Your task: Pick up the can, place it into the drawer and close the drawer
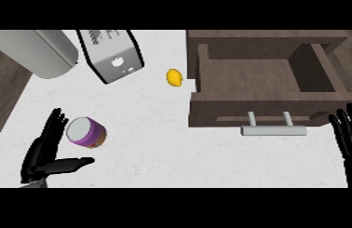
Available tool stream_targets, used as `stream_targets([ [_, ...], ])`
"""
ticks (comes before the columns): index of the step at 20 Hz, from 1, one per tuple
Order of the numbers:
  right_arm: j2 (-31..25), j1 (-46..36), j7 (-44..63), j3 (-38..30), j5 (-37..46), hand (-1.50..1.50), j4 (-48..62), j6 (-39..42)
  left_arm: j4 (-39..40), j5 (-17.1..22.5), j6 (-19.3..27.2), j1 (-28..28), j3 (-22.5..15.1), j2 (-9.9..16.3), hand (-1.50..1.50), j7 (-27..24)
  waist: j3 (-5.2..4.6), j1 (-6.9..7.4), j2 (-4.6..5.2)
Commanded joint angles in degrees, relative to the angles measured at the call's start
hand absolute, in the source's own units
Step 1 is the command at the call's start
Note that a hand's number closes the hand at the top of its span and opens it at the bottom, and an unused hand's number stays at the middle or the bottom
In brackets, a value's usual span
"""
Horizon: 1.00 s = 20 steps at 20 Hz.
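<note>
Nothing is done yet: the can (86, 131) stands on the counter (158, 143) beside the left hand (47, 150), whose straight fingers and thumb bracket it unclosed, the right hand (341, 134) rests open-fingered, and the drawer (265, 90) gapes empty.
</note>
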Motion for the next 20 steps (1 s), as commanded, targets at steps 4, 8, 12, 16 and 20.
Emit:
stream_targets([
  [4, -2.43, -0.17, -0.77, -4.18, -4.01, -1.5, 1.14, 2.61, 8.89, 0.71, -0.67, -2.93, 0.82, 1.33, -1.5, -5.58, 0.02, -0.04, 0.01],
  [8, -1.97, -1.78, 3.7, -3.32, -3.31, -1.5, -1.83, 0.99, 14.8, -0.18, 1.08, -7.44, 0.67, 2.33, -1.5, -7.39, 0.01, -0.08, 0.02],
  [12, -2.3, 0.43, 1.57, -4.56, -4.34, -1.5, -1.56, 2.82, 18.0, -0.77, 3.43, -9.75, -0.42, 0.83, -1.5, -8.43, 0.02, -0.16, 0.02],
  [16, 0.12, 0.44, 0.95, -1.94, -0.97, -1.5, -1.2, 1.57, 14.52, 1.18, 1.49, -7.26, -0.44, 2.43, -1.5, -7.54, 0.02, -0.02, 0.0],
  [20, -1.04, 0.83, 5.76, -3.82, -5.06, -1.5, -5.82, 2.2, 11.69, 1.25, 4.36, -8.88, -2.34, -0.9, -1.5, -3.27, 0.03, -0.02, -0.04],
])
